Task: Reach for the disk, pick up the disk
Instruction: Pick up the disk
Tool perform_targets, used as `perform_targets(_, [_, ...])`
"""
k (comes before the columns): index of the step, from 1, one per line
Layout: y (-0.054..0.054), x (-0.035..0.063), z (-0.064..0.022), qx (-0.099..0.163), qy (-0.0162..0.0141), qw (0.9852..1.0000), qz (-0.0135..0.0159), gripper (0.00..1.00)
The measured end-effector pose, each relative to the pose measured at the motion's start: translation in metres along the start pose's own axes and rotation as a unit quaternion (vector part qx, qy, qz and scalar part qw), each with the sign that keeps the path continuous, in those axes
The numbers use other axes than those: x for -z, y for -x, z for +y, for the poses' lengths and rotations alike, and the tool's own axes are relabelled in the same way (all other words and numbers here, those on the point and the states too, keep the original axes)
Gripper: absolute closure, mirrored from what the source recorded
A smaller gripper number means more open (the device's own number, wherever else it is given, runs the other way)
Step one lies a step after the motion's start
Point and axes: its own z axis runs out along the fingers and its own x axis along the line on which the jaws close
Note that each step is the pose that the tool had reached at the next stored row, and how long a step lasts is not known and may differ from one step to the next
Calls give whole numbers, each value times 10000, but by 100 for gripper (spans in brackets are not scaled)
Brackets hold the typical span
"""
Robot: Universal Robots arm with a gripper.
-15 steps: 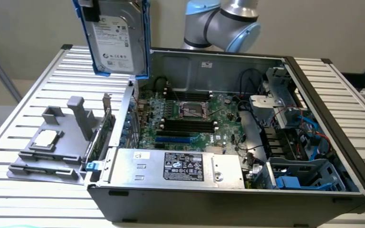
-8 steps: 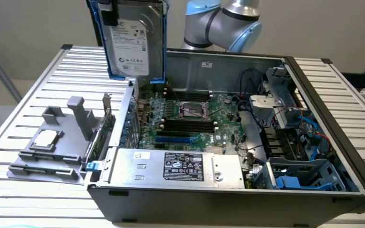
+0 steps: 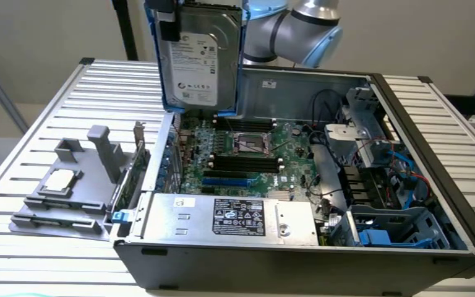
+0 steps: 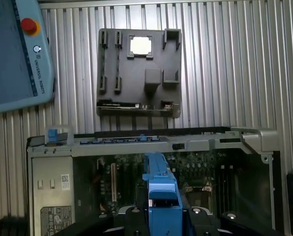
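The disk (image 3: 198, 59) hangs upright in the air above the far left part of the open computer case (image 3: 303, 247), clear of the motherboard (image 3: 246, 154). The gripper (image 4: 162, 212) is clamped across the disk's thickness beside the blue side rail (image 4: 161, 184). A grey fixture plate (image 3: 64, 198) lies on the slatted tabletop (image 3: 23, 154) left of the case.

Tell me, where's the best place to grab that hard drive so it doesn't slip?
Probably by the blue rails along the disk's long edges, coming from its upper end. It hangs upright above the open computer case, and the flat labelled face gives less to pinch.
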Motion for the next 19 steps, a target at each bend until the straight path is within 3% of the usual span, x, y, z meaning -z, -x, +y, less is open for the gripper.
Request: perform_targets(19, [-296,20,-882,0,0,10000,0,67])
